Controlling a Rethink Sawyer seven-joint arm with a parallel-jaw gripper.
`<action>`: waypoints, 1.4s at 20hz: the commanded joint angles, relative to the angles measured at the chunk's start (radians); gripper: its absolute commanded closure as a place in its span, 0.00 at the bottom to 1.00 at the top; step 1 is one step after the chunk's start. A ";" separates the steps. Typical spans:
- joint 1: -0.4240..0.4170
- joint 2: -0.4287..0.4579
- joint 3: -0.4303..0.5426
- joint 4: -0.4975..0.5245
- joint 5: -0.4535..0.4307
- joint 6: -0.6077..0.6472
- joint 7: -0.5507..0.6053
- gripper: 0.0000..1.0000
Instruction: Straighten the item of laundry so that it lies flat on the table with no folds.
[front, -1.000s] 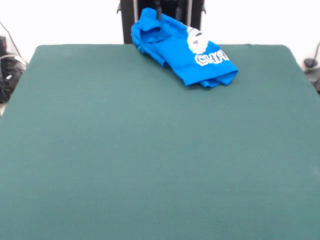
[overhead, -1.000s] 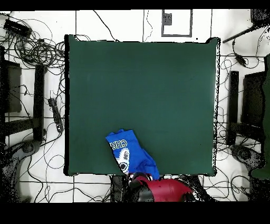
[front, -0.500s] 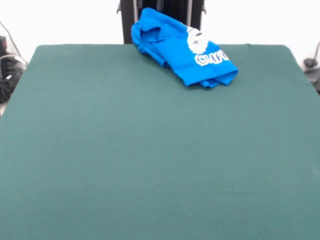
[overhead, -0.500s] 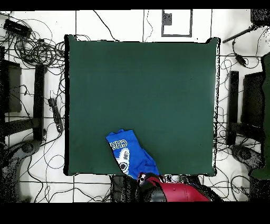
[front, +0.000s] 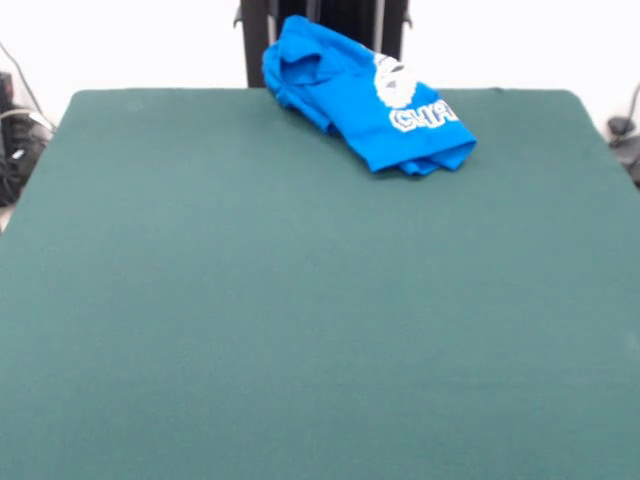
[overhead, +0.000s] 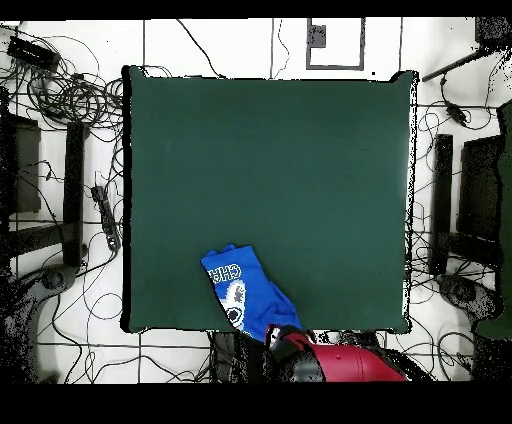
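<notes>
Shirt bunched at my edge of the table, unfolding not yet begun.

The T-shirt (front: 365, 95) lies crumpled and folded over itself on the green table (front: 300, 300), at the edge nearest my pedestal, one end hanging past it. I judge my next move is to reach down, pinch a free hem and draw it toward the table's middle. Overhead, my red arm (overhead: 340, 362) shows beside the shirt (overhead: 245, 290); the front view shows no arm at all. My claw is in the overhead view, open and empty.
</notes>
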 joint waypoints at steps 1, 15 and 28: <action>0.001 0.121 0.133 -0.082 -0.034 0.007 -0.024 0.00; -0.048 0.262 0.178 -0.148 -0.103 -0.047 -0.025 0.00; -0.061 0.289 0.202 -0.188 -0.134 -0.034 -0.014 0.00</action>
